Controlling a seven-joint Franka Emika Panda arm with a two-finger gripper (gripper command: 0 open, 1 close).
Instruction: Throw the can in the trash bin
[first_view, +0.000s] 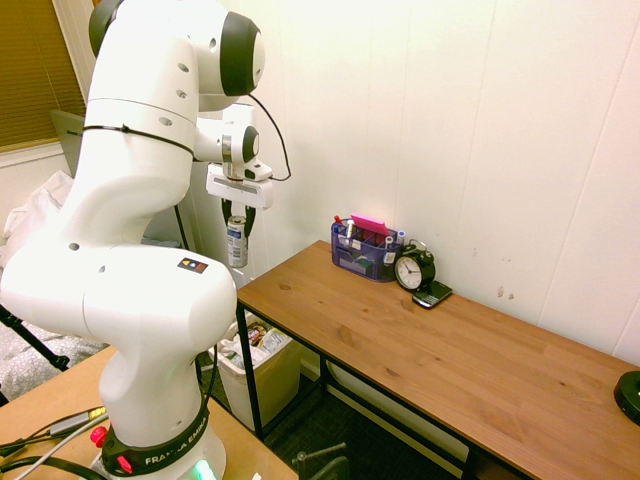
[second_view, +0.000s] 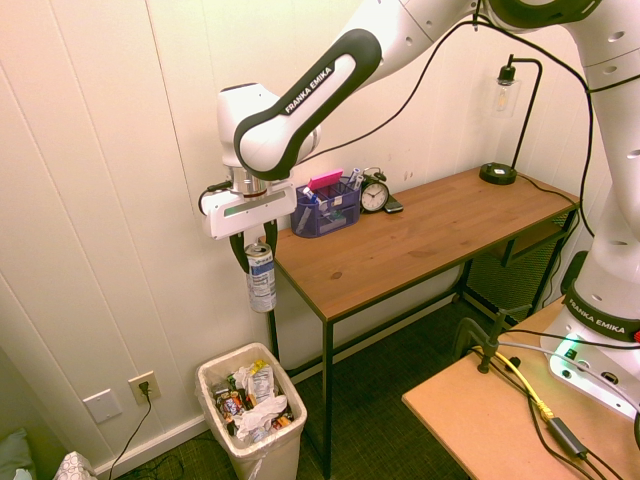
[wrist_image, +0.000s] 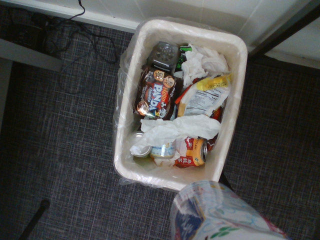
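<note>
My gripper (second_view: 256, 243) is shut on the top of the can (second_view: 261, 278), a slim silver-white can with blue markings that hangs upright in the air past the left end of the wooden table (second_view: 420, 235). The first exterior view shows the same can (first_view: 236, 242) held below the gripper (first_view: 237, 214), beside the wall. Below stands the trash bin (second_view: 284, 380), whitish and bag-lined, full of wrappers and paper. In the wrist view the bin (wrist_image: 235, 105) fills the middle, and the can (wrist_image: 220, 212) rises blurred from the bottom edge, just off the bin's near rim.
On the table stand a blue translucent organizer (second_view: 328, 207), a black alarm clock (second_view: 375, 193) and a phone (first_view: 432, 294) against the wall, and a black lamp (second_view: 496, 172) at the far end. Dark carpet (wrist_image: 60, 150) surrounds the bin. A table leg (second_view: 327, 390) stands close beside it.
</note>
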